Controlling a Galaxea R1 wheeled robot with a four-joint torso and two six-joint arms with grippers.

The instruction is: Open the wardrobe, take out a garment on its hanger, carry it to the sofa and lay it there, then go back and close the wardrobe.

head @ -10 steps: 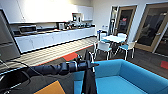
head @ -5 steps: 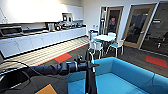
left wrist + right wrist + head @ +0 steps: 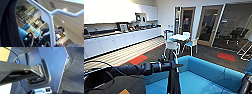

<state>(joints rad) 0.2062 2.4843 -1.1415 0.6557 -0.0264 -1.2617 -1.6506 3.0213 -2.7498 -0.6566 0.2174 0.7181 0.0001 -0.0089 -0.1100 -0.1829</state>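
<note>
Kitchen lounge | sofa [image 3: 204,75] just ahead | my left gripper [image 3: 175,65] jaws pinching hanger [image 3: 174,56], garment [image 3: 173,80] dangling | right jaws: cannot tell | laying and wardrobe closing remain

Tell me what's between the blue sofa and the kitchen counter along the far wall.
In the head view, between the sofa and the kitchen counter lies open floor: dark carpet with a red patch, then pale striped flooring beside the counter.

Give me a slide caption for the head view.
Left arm holds the black T-shirt on its hanger over the blue sofa.
</note>
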